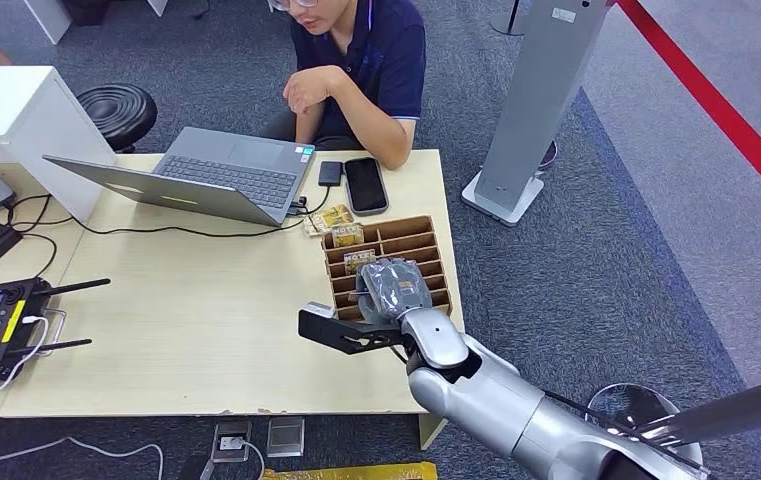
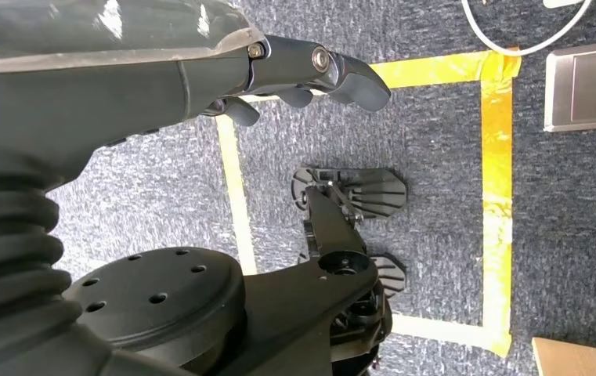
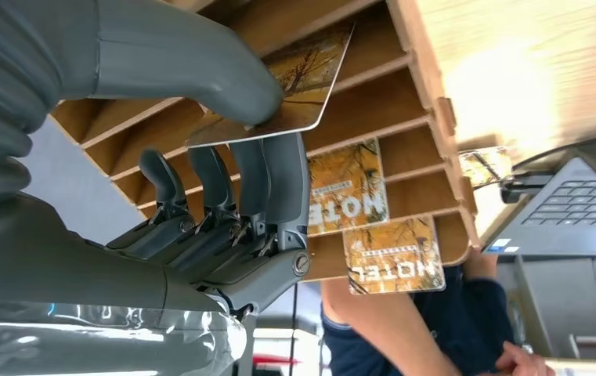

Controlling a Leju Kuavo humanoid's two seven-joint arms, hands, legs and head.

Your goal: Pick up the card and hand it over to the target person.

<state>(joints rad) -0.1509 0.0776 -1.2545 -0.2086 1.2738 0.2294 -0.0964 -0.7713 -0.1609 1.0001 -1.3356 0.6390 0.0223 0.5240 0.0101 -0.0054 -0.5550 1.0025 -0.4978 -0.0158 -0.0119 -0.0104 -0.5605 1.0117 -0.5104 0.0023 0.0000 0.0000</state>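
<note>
While the right hand pinches a card between thumb and fingers, it sits over the wooden slotted rack.
That rack stands at the right end of a pale table; a person sits far side by a laptop, grey carpet around. Left hand hangs empty, fingers loosely curled.

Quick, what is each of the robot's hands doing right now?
Left hand: holds nothing, fingers slightly apart, hanging over the floor.
Right hand: pinching a card between thumb and fingers, over the wooden organizer.

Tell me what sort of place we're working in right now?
Likely an office or demo area: a person sits at a desk with a laptop, grey carpet marked with yellow tape.
</note>
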